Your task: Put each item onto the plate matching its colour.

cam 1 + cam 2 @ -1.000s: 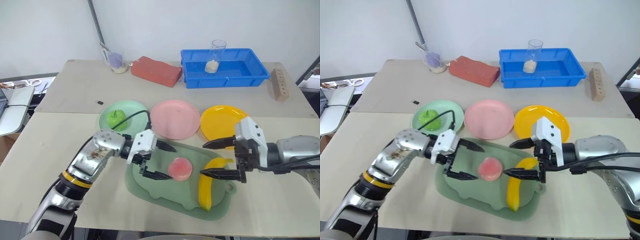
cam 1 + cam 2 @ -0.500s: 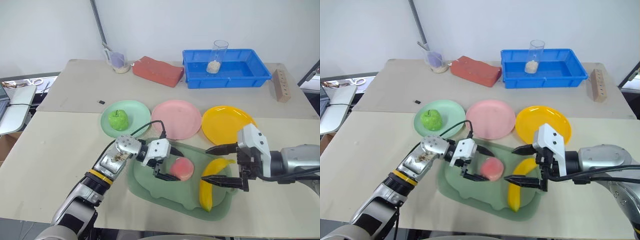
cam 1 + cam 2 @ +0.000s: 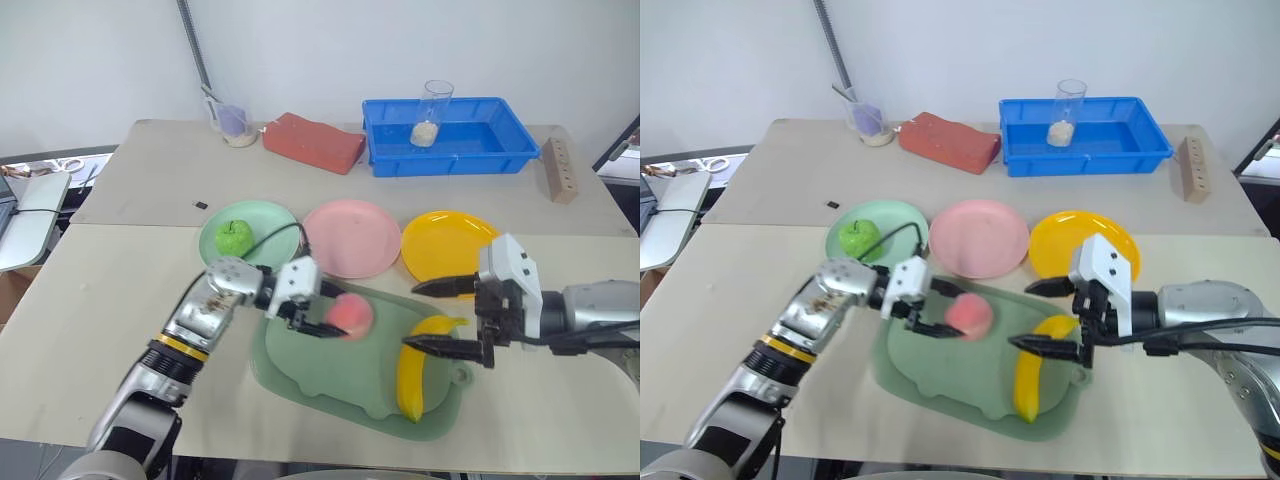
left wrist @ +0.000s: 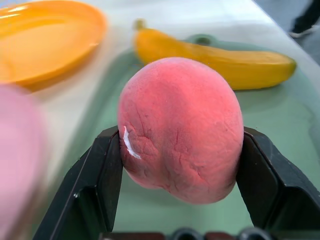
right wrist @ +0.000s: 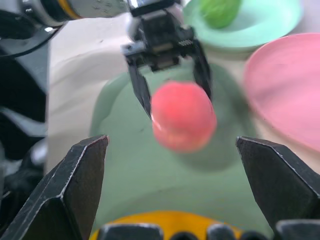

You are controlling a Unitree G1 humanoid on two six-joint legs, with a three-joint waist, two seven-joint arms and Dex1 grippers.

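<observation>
Peach (image 4: 181, 129) sits clamped between the left hand's (image 3: 322, 309) fingers, right hand (image 3: 440, 316) spread wide, empty.

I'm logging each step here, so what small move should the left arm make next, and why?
Probably lift the peach clear of the green tray and carry it toward the pink plate. The left end effector is shut on the peach, a finger on each side, and the pink plate just beyond the tray is bare.
</observation>
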